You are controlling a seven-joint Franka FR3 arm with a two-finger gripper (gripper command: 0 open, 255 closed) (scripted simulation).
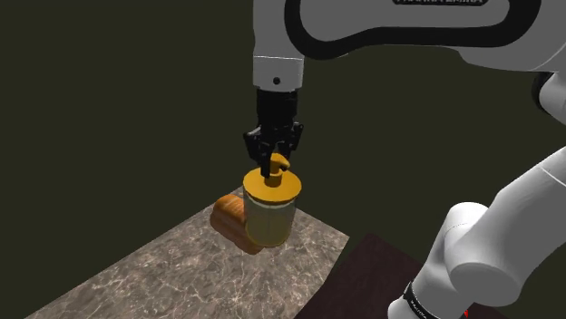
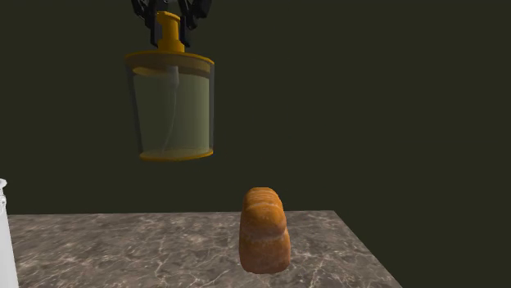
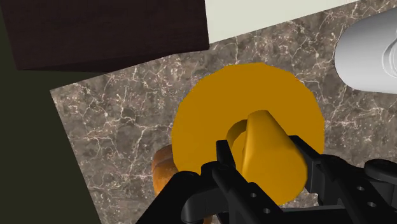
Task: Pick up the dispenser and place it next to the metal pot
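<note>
The dispenser (image 1: 270,213) is a clear, pale-green jar with a yellow lid, base rim and pump. It hangs upright in the air, well above the marble counter (image 2: 123,245), as the second exterior view shows of the dispenser (image 2: 172,106). My black gripper (image 1: 275,161) is shut on the yellow pump head from above, also seen at the gripper (image 2: 170,20). In the wrist view the gripper (image 3: 261,151) clasps the pump over the round yellow lid of the dispenser (image 3: 203,121). A rounded white-grey vessel (image 3: 366,51), possibly the pot, stands on the counter beyond the dispenser.
A brown bread loaf (image 2: 264,229) lies on the counter (image 1: 181,272) below and beside the hanging dispenser, loaf (image 1: 229,217) near the counter's far corner. A white object (image 2: 4,237) stands at the second exterior view's left edge. A dark brown surface (image 1: 363,281) adjoins the counter.
</note>
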